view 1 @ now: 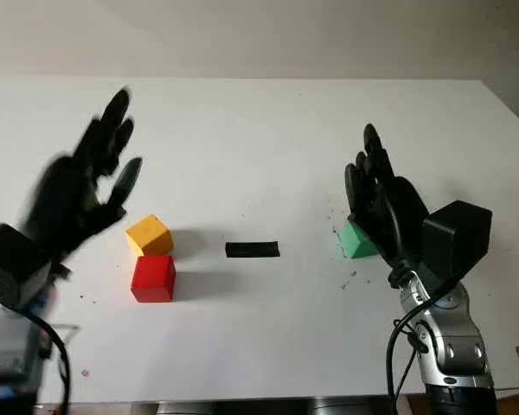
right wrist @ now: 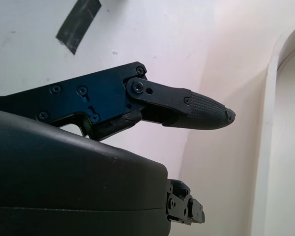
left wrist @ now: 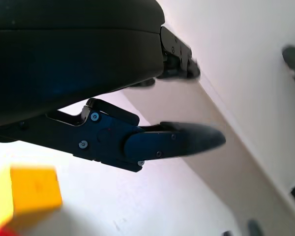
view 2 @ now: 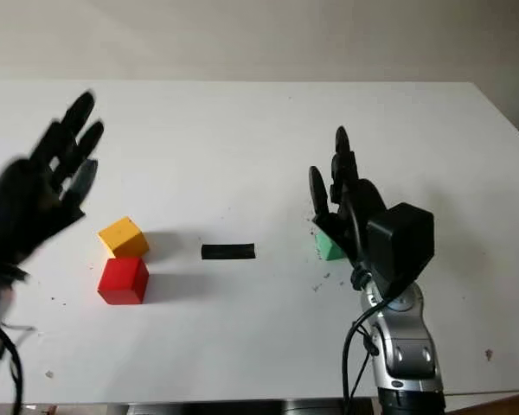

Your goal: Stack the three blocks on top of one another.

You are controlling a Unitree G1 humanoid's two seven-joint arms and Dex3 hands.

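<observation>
Left hand (view 1: 82, 186) is open, up near the yellow block (view 1: 149, 234). Right hand (view 1: 381, 194) is open beside the green block (view 1: 355, 240). Red block (view 1: 153, 277) touches yellow.

Yellow block (view 1: 149, 234) touching red block (view 1: 153, 278); open table (view 1: 259, 138) between them and green block (view 1: 356, 239); flat tape strip (view 1: 252, 250) midway.

White worktop (view 1: 268, 130) with a tape strip (view 1: 252, 250).
The black strip is lying flat near the worktop's middle, small dark specks (view 1: 350, 278) are dotting the surface to its right, and a pale wall (view 1: 329, 35) is standing behind.
</observation>
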